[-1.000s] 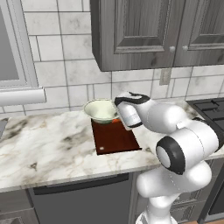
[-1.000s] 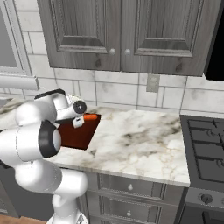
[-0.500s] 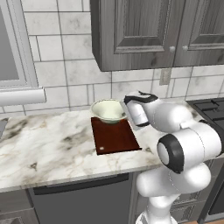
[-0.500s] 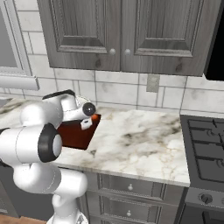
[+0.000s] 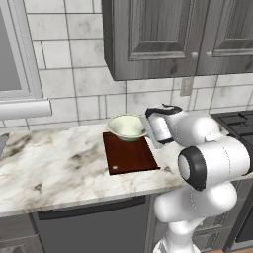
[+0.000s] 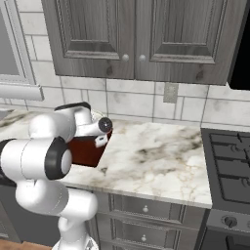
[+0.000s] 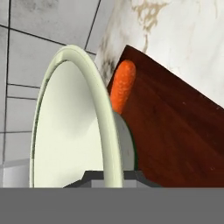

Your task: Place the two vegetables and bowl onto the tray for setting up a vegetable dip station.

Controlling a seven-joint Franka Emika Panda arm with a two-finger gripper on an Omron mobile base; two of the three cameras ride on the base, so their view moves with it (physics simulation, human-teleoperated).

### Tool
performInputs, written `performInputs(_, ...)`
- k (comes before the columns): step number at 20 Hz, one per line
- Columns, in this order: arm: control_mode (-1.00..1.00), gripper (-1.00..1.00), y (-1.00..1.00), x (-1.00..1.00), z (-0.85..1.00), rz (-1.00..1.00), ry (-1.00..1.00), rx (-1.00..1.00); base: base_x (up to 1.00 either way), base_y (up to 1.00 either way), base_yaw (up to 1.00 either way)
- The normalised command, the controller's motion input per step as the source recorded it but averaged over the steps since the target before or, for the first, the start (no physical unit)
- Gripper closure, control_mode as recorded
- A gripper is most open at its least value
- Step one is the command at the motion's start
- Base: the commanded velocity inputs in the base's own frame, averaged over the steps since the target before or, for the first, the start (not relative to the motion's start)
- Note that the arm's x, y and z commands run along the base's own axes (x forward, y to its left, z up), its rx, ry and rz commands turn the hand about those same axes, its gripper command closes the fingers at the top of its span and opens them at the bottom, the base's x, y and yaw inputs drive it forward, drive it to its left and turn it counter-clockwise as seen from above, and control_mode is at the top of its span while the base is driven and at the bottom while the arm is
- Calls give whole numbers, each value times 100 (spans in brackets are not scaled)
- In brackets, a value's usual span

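In your hand view the bowl [image 7: 65,127] sits right at the camera, seen edge-on, its pale rim running up from between the gripper [image 7: 111,177] tips. The jaws are closed on that rim, so you are holding the bowl by its edge.

Just past the bowl's foot, the carrot [image 7: 122,86] lies on the tray [image 7: 175,131], its rounded end pointing toward the tray's far edge. The bowl's foot hides the carrot's near end. A thin dark green sliver shows along the foot of the bowl; it may be the second vegetable, but too little of it shows for you to be sure.

From the left base view, the bowl [image 5: 127,127] sits over the back edge of the tray [image 5: 128,153], at the end toward the tiled wall [image 5: 74,79]. Whether its foot is resting on the board or just above it, you cannot tell from here. The hand reaches the bowl's right side, and the white wrist covers the fingers. The tray's small pale spot is at its near left corner, on the marble counter [image 5: 54,168].

In the right base view, the arm blocks most of the tray [image 6: 88,149], and you see just the dark red right part of it below the wrist.

Farther back, the grey wall cabinets [image 5: 168,34] hang above the counter, and the stove [image 6: 229,156] lies off to the right.
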Motion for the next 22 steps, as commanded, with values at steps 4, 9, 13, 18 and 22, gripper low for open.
performInputs(4,-100,100,-10,0,-31,0,0,0,0,0,0)
performInputs(9,-100,100,-8,-1,-25,0,0,2,0,0,0)
performInputs(13,-100,100,-8,0,-19,0,0,2,0,0,0)
performInputs(18,-100,100,-3,0,-16,0,0,2,0,0,0)
performInputs(22,-100,100,0,0,-11,0,0,1,0,0,0)
